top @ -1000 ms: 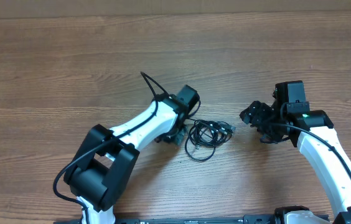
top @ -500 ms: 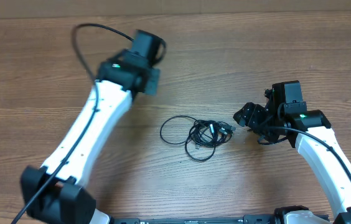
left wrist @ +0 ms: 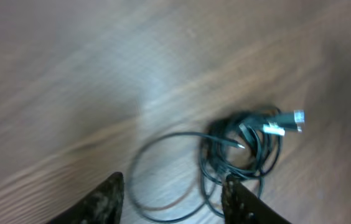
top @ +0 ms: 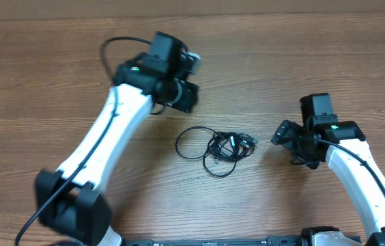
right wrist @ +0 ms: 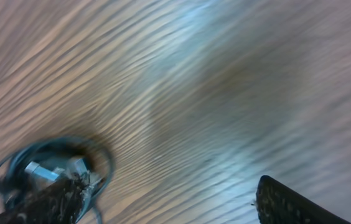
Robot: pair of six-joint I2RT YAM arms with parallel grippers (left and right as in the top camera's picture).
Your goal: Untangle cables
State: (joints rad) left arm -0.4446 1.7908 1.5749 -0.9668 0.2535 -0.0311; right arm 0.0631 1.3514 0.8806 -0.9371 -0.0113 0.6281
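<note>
Left fingers (left wrist: pixel 107 202) are seen spread, nothing between them; right fingers (right wrist: pixel 290 202) are likewise parted, empty. Table (top: pixel 281 61): bare wood. Left gripper (top: pixel 184 94) is moving towards the cables (top: pixel 223 147) from behind, judged for a grasp. Right gripper (top: pixel 287 145) is kept beside the silvery plugs (left wrist: pixel 284 121). The tangle lies mid-table, one loop (top: pixel 191 142) thrown left. Crossings are blurred; cord count cannot be told.

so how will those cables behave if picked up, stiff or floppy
Probably floppy: the cables are thin cords lying in slack loops, so they would likely sag when lifted. Probably light, and a push may drag the whole tangle, since the coils overlap. The silvery plugs look like the only stiff parts.
</note>
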